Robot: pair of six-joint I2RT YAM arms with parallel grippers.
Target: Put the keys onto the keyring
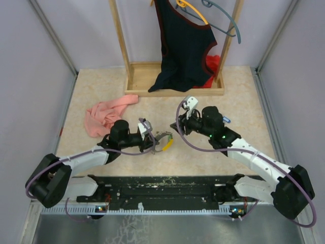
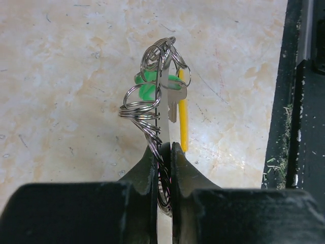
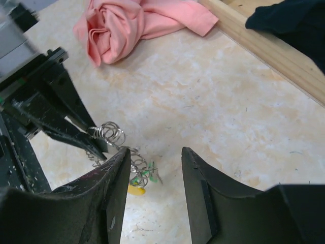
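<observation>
Pinching the keyring (image 2: 163, 101) edge-on, the L gripper (image 2: 163, 152) is clamping its wire, w/ a green-headed key (image 2: 147, 87) and yellow strip (image 2: 183, 127) sitting just beyond the fingertips. The R gripper (image 3: 155, 168) is hanging open and empty, w/ the ring just past one finger. Judged step: mid-threading. Next move prob. calls for closing the R gripper on the keyring beside the L one.

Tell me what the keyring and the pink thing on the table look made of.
The keyring looks like polished steel wire: bright glints on coiled loops, plus a yellow strip, probably plastic. The pink cloth looks like soft matte fabric, bunched in folds.
</observation>
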